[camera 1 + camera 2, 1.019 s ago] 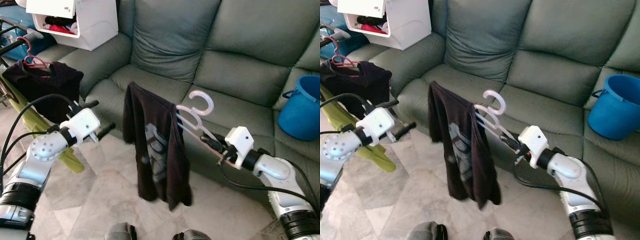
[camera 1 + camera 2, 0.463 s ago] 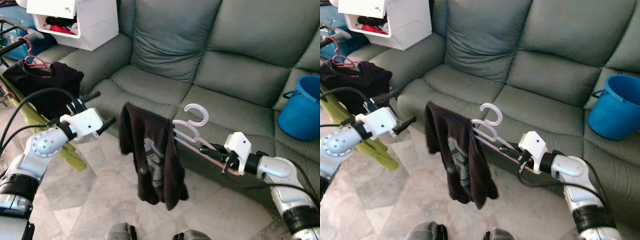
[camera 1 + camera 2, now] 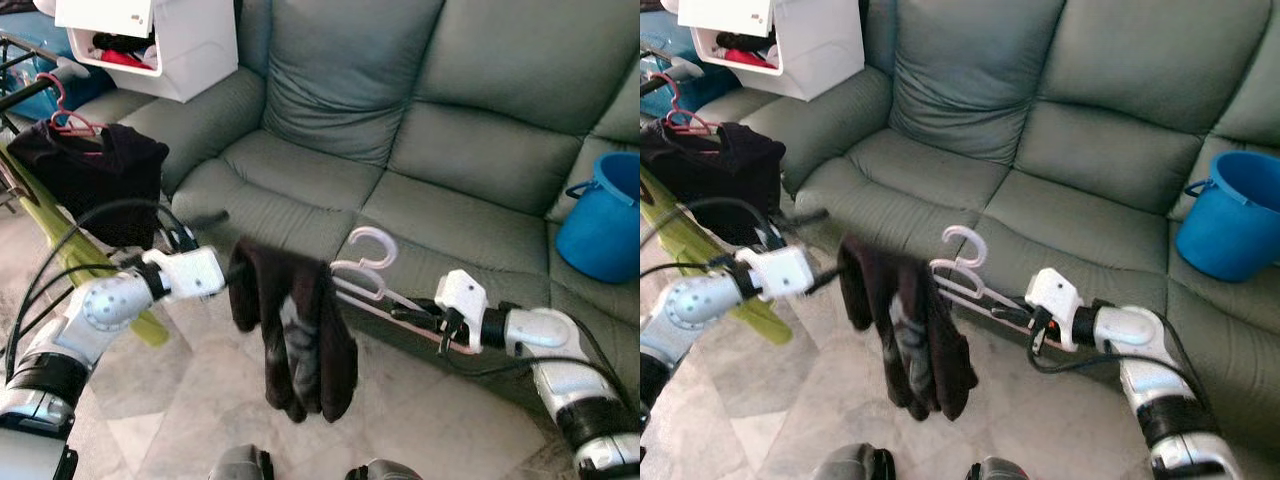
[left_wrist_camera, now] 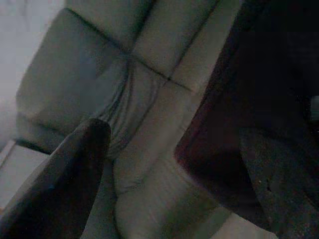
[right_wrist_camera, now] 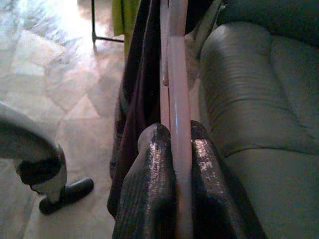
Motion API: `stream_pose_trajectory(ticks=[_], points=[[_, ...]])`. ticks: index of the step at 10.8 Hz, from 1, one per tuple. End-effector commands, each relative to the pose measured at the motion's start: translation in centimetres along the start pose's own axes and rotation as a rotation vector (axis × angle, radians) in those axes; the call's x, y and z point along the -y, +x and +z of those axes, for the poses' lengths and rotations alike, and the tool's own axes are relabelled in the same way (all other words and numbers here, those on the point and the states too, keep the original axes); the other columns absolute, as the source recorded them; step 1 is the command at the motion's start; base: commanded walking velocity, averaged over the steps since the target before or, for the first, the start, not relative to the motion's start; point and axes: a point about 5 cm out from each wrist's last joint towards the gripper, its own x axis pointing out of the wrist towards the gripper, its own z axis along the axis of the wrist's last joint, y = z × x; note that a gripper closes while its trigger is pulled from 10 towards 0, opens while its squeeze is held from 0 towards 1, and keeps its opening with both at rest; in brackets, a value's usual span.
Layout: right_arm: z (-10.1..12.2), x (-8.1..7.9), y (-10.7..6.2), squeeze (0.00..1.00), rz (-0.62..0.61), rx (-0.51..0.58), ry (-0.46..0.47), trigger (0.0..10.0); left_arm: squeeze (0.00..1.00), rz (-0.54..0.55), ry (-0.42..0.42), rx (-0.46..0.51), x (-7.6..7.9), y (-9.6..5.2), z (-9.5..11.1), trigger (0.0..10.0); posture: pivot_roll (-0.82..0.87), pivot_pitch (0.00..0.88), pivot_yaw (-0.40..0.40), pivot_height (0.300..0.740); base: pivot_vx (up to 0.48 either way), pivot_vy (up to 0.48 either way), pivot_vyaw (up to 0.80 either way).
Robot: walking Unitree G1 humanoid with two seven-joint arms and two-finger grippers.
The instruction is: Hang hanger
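Right wrist view: the right gripper [image 5: 175,144] is clamping the pink hanger [image 5: 177,84], which is sticking out ahead, dark shirt [image 3: 295,335] draped.

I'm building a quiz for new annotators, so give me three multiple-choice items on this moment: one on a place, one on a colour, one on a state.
1. Where does the blue bucket stand?
A. on the sofa seat at the robot's right
B. on the floor tiles
C. on the white bin

2. What colour is the hanger that the right gripper carries?
A. green
B. pale pink
C. black

3. How is the right gripper?
A. open, away from the hanger
B. shut on the hanger's arm
C. shut on the bucket handle

Answers: 1 A, the bucket rests on the grey-green sofa cushion at the right. 2 B, its hook and arms are pale pink, with a dark shirt draped over the far end. 3 B, the right wrist view shows both fingers pressed against the hanger's bar.
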Motion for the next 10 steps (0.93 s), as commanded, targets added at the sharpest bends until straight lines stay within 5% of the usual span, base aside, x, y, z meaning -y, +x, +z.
stream_pose_trajectory(ticks=[1, 6, 10], points=[[1.4, 1.0, 0.2, 0.00, 0.010, 0.028, -0.075, 10.0, 0.00, -0.017, 0.033, 0.010, -0.3, 0.4, 0.2, 10.0, -0.08, 0.000, -0.022, 0.740, 0.000, 0.000, 0.00], [3.0, 1.8, 1.7, 0.00, 0.084, 0.038, -0.164, 10.0, 0.00, -0.109, 0.240, 0.018, 0.6, 1.6, 0.4, 10.0, -0.07, 0.000, -0.034, 0.740, 0.000, 0.000, 0.00], [4.8, 3.3, 1.5, 0.00, 0.104, 0.002, -0.353, 10.0, 0.00, -0.183, 0.334, -0.004, 0.3, 2.7, 0.3, 10.0, -0.08, 0.000, -0.032, 0.740, 0.000, 0.000, 0.00]])
